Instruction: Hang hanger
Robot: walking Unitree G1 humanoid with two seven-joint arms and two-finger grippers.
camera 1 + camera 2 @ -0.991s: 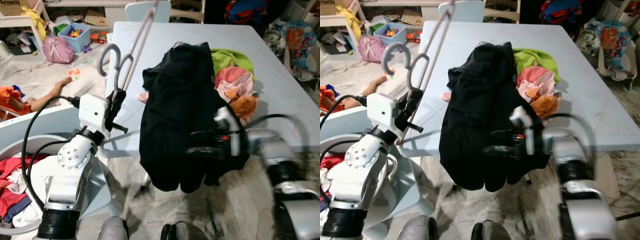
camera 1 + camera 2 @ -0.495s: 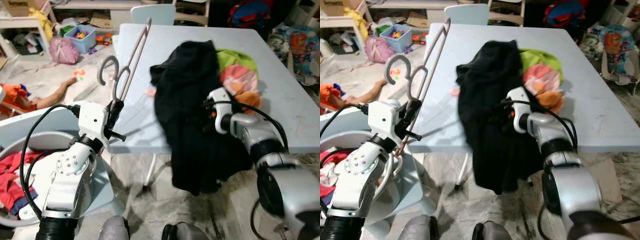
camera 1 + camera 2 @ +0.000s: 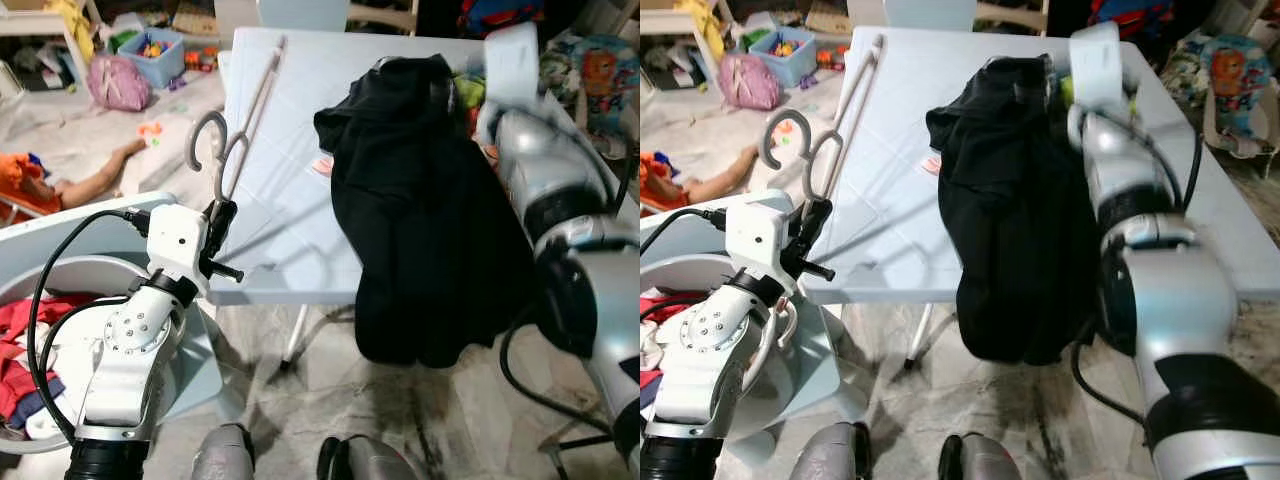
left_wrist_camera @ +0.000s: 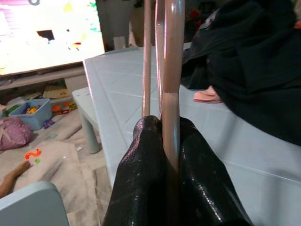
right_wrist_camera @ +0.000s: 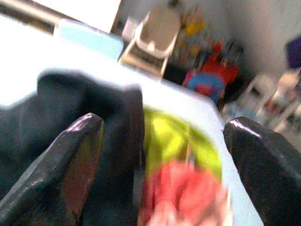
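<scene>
We see a pale blue table (image 3: 290, 200) with a black garment (image 3: 420, 210) draped over its near edge, hanging toward the floor. Beyond it on the floor sit a blue bin of toys (image 3: 152, 52) and a pink bag (image 3: 112, 82). A basket of clothes (image 3: 25, 340) stands at left.

I see bare table (image 3: 290, 150) left of the black garment (image 3: 420, 220); right of it, clothes crowd the top.
</scene>
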